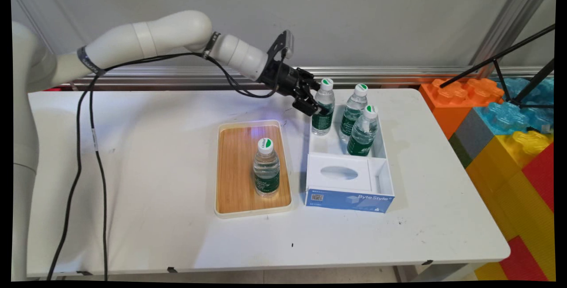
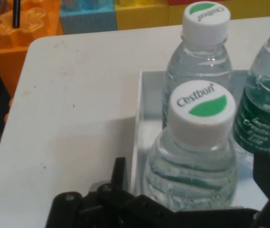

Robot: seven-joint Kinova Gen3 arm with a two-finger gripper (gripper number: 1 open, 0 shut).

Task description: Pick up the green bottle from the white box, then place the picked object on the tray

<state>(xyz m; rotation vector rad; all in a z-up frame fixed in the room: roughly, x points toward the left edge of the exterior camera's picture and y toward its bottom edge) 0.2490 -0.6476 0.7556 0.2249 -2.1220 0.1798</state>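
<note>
The gripper (image 1: pixel 315 106) straddles the Cestbon water bottle (image 1: pixel 324 113) at the white box's (image 1: pixel 384 164) eleven-o'clock corner, fingers spread about its body; best closed squarely below the shoulder, clear of neighbouring bottles.

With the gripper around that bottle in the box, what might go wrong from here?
The gripper straddles the nearest bottle below its cap; held around mid-body, it might tilt or slip.

Two other bottles stand close by in the same white box, so a sideways move may knock them over.

The bottle stands by the box wall; a low lift could catch the rim and drag the box.
</note>
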